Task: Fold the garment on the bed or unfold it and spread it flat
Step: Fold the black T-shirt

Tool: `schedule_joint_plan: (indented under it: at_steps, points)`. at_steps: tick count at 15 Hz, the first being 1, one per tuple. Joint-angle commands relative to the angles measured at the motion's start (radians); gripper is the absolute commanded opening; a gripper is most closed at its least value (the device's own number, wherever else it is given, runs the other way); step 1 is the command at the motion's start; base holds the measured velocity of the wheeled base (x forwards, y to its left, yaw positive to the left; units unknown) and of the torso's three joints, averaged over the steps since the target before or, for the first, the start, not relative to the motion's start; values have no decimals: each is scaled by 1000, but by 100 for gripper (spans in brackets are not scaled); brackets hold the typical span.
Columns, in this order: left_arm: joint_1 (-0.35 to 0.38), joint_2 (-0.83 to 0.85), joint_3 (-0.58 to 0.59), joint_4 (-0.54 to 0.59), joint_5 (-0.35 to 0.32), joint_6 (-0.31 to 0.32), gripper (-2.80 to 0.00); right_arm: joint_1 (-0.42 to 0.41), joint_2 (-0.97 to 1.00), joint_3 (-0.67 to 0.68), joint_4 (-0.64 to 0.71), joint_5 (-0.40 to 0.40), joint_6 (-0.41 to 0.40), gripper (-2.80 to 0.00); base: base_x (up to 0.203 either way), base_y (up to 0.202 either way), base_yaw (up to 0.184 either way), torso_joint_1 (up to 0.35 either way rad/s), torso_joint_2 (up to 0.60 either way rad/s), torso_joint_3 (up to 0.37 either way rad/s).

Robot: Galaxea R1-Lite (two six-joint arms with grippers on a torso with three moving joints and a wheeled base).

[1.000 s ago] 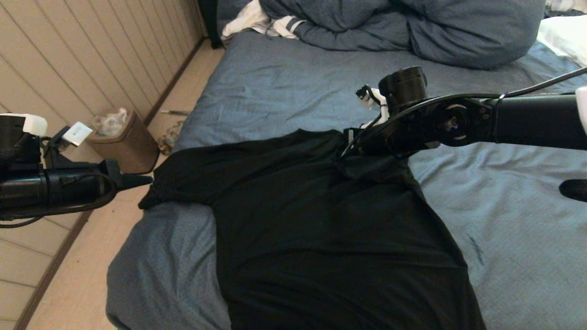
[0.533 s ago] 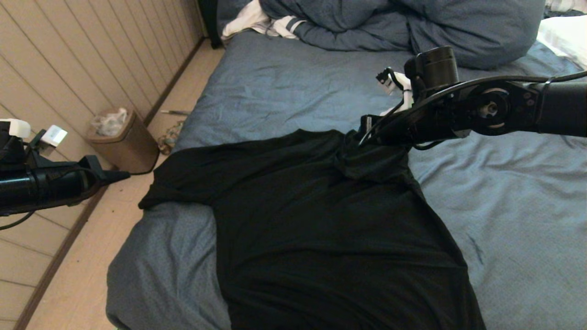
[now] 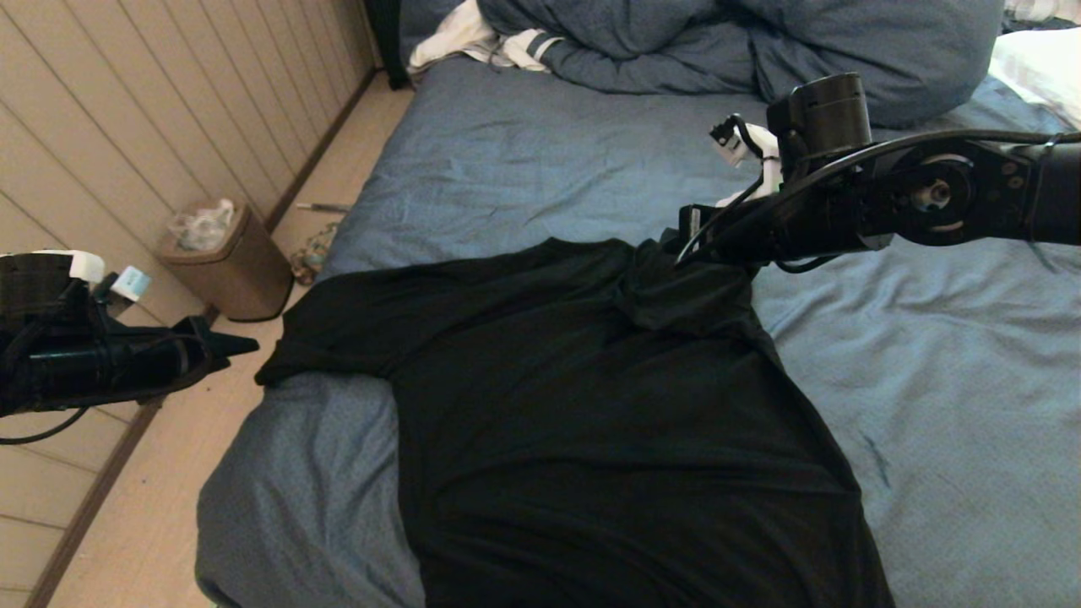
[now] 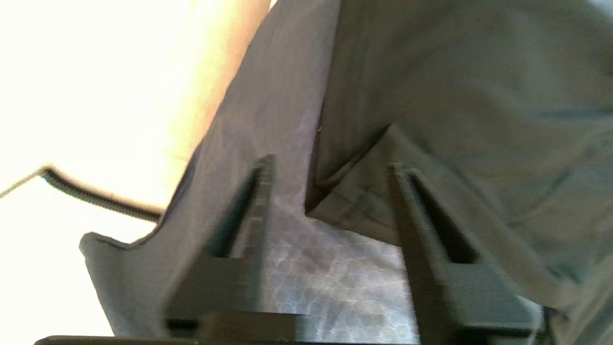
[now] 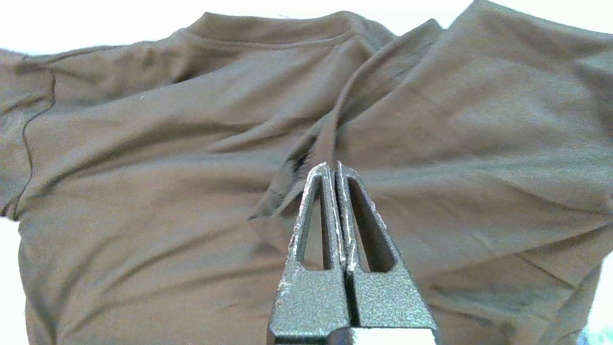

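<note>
We see the right gripper [image 5: 334, 168] pinching one shirt [image 3: 591, 405] on one bed [image 3: 507, 160]; the left gripper [image 4: 330, 165], spread, holds nothing.

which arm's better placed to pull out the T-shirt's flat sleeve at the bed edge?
Left. Its claw hangs open just off that sleeve; the right claw is shut at the far, bunched shoulder.

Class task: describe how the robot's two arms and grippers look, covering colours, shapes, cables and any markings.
Both arms are black with rounded joint housings. The left gripper tapers to dark pointed fingers, triangular with cut-out slots; a white block and black cables sit behind it. The right gripper has speckled grey wedge-shaped fingers with long slots. A black cable loops along the right arm, with a white connector near its wrist.
</note>
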Motion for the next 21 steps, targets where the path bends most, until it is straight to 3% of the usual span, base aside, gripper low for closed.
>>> schedule_joint_plan:
  at_steps: [1,10,11,12,21]
  points:
    - [-5,27,3,-2,-13,-5,0,1,3,1,0,2,0,-280,0,0,0,0,0,0]
    - [-100,61,2,-3,-36,-69,0,-7,23,10,-1,4,4,-280,0,0,0,0,0,0]
    - [-102,62,-3,-3,-36,-74,-169,-9,23,10,-1,4,4,-280,0,0,0,0,0,0]
    - [-102,62,-5,-3,-35,-76,-280,-9,23,10,-1,4,4,-280,0,0,0,0,0,0]
    - [-102,-34,-17,-55,-12,-68,-280,-19,-2,43,-10,4,3,-280,0,0,0,0,0,0]
